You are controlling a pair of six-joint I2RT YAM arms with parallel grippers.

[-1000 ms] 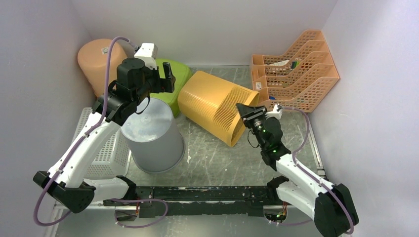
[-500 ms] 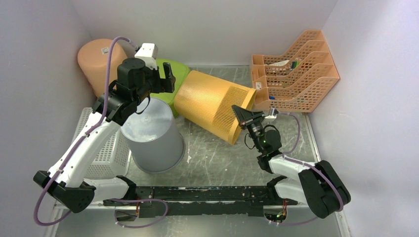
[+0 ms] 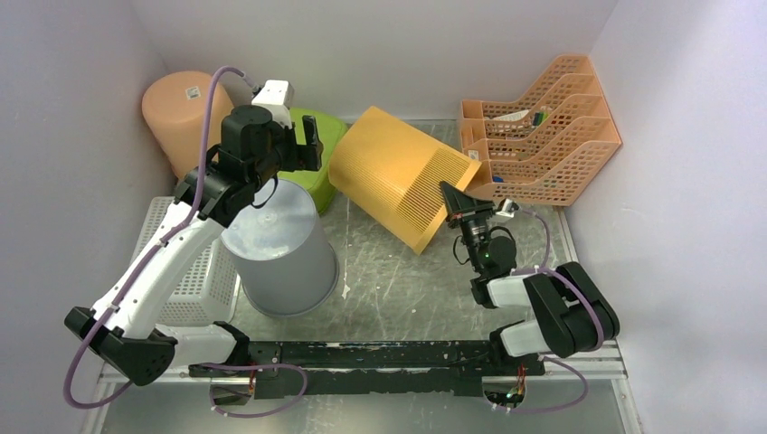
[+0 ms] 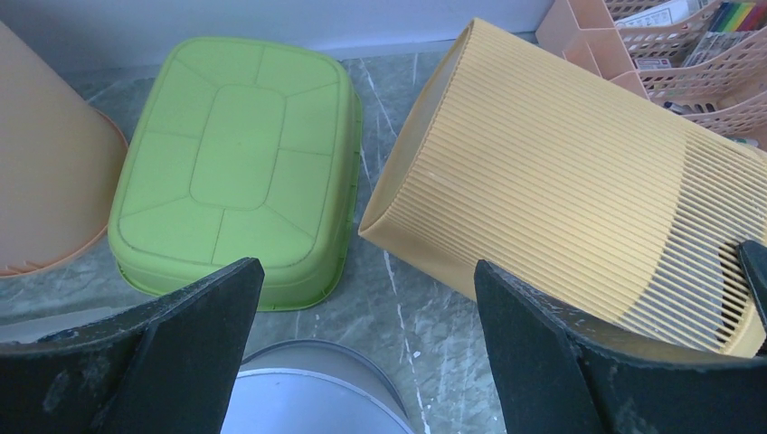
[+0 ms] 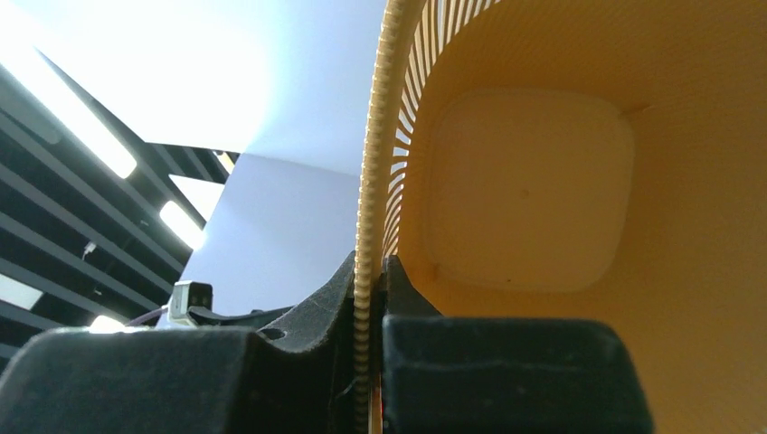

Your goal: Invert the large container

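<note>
Top view: shows yellow container [image 3: 398, 176] tipped on its side at mid-back of bench [image 3: 407, 280], closed base toward the back left, slatted mouth end toward the right front. Puts right claw [image 3: 457, 201] at that mouth rim, pressed together on the rim edge. Finds left claw [image 3: 303, 149] spread wide, holding nothing, raised over the gap between green tub [image 3: 318, 145] and grey bucket [image 3: 276, 249]. Has the bucket mouth-down, just left of the container, with the tub mouth-down behind it and close to the container's base. Places peach bin [image 3: 176, 108] mouth-down in the back left corner, white perforated basket [image 3: 194, 280] along the left edge, orange file rack [image 3: 538, 136] at the back right, near the container's mouth end.

Left wrist view: looks down between both black fingers [image 4: 181, 344] of left claw [image 4: 366, 271], well apart, nothing between them. Shows green tub [image 4: 240, 172] bottom-up, left of centre, peach bin [image 4: 45, 172] at the left edge, grey bucket [image 4: 312, 389] just below. Shows yellow container [image 4: 552, 208] lying across the right half, base corner near the tub, not touching as far as visible. Catches a dark claw tip [image 4: 752, 271] at the slatted end, far right.

Right wrist view: looks straight into the yellow container [image 5: 534, 181], flat base at the far end. Shows right claw [image 5: 366, 271] pinching the ribbed rim [image 5: 375, 136], one finger inside the wall, one outside.
</note>
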